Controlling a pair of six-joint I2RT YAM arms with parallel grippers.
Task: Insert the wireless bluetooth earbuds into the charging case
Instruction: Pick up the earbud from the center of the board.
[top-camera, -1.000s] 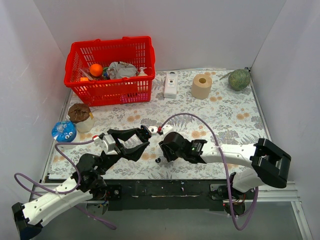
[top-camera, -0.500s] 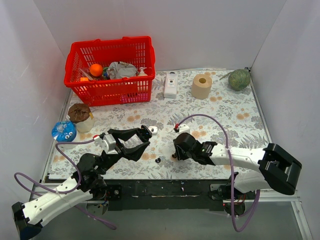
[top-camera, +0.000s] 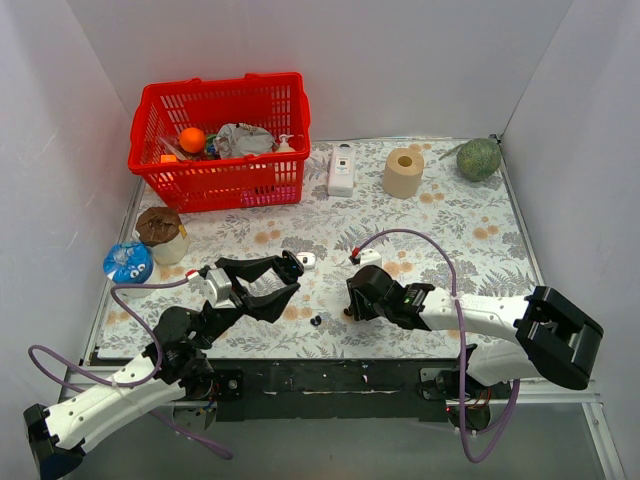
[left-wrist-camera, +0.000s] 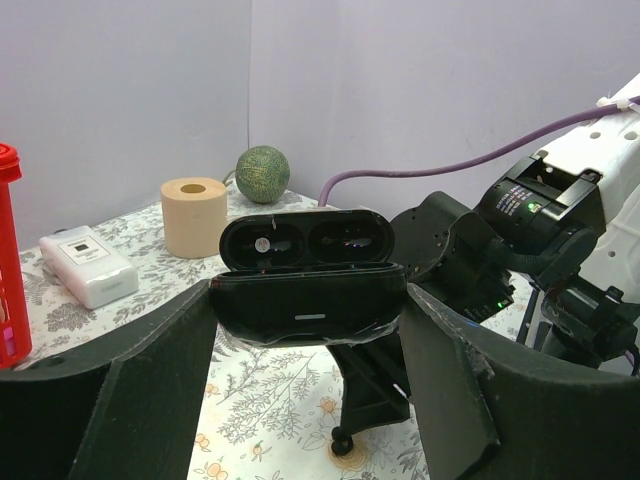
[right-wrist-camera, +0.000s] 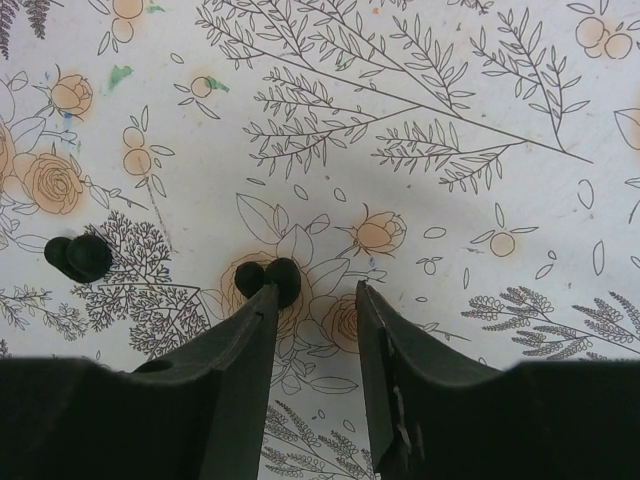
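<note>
My left gripper (top-camera: 283, 278) is shut on a black charging case (left-wrist-camera: 310, 305) and holds it above the mat with its lid open and both wells empty. My right gripper (right-wrist-camera: 315, 292) is open, pointing down, low over the floral mat. A black earbud (right-wrist-camera: 272, 280) lies at the tip of its left finger, outside the gap; from the left wrist it shows under that finger (left-wrist-camera: 343, 440). A second black earbud (right-wrist-camera: 78, 257) lies further left on the mat; it also shows in the top view (top-camera: 316, 321). My right gripper (top-camera: 351, 303) sits just right of the case.
A small white object (top-camera: 305, 260) lies beside the left gripper. A red basket (top-camera: 220, 140), a white box (top-camera: 342, 170), a paper roll (top-camera: 403, 172) and a green ball (top-camera: 478, 158) stand at the back. A brown-lidded cup (top-camera: 162, 235) and a blue item (top-camera: 127, 262) are at the left.
My right gripper has moved to the right, away from the left gripper, and has held still for the last half second. The left arm and the case have not moved.
</note>
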